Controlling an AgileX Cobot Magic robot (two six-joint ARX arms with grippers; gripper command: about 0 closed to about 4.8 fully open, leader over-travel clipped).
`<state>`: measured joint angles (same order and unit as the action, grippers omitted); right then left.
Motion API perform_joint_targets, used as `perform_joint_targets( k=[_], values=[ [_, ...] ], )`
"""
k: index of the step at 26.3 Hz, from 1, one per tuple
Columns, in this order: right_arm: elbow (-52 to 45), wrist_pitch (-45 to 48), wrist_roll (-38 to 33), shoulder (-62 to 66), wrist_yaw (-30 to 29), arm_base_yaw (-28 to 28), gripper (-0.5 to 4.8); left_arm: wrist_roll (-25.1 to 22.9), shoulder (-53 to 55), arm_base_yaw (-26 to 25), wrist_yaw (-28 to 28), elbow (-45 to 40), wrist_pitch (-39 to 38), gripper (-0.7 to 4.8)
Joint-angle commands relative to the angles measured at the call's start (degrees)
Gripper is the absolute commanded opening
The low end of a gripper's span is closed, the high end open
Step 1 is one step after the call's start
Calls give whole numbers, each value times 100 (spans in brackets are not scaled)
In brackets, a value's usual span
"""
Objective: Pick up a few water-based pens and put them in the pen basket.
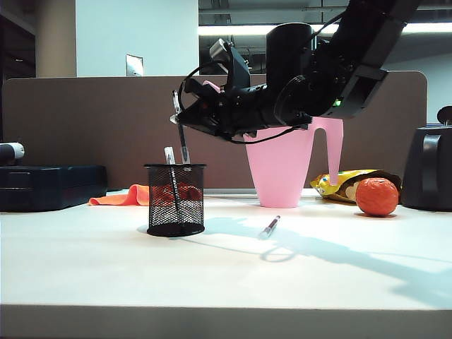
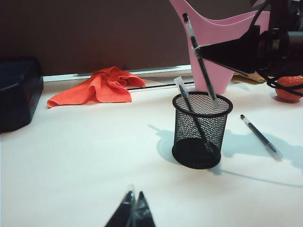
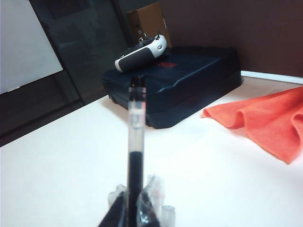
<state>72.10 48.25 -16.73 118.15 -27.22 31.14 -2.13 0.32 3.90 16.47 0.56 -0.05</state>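
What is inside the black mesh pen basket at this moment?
One pen leans inside the pen basket. A second pen, gripped by the right claw, has its lower end just within the rim. The left claw stays away, shut. The mesh blurs the pen's tip at the bottom.

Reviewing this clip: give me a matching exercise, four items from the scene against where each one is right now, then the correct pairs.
Items:
1. pen held by the right hand
2. pen with the whitish top
3. third pen
4. orange cloth

Places:
A. lying flat on the table
B. crumpled near the back wall
C. leaning inside the pen basket
D. upright, lower end at the basket's rim

Pairs: 1-D, 2-C, 3-A, 4-B
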Motion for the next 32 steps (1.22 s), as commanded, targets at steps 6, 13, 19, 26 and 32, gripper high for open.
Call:
perform_joint_targets(
  k=[6,13,19,26,32],
  values=[
    [28,90,22,-37,-140,17,96,-42,4,-4,26,15,50,-5],
    [28,162,-142,-122,-197,13,28,-42,4,-4,26,20,55,-5],
    [24,-597,-107,-780,295,-109,-9,-44,4,-4,24,20,55,-5],
    [26,-3832,280,-1950,1381,-326,-9,-44,4,-7,9,20,57,-5],
    [26,-5307,-149,-2205,2142,-326,-9,-44,4,-4,17,17,55,-5]
  ],
)
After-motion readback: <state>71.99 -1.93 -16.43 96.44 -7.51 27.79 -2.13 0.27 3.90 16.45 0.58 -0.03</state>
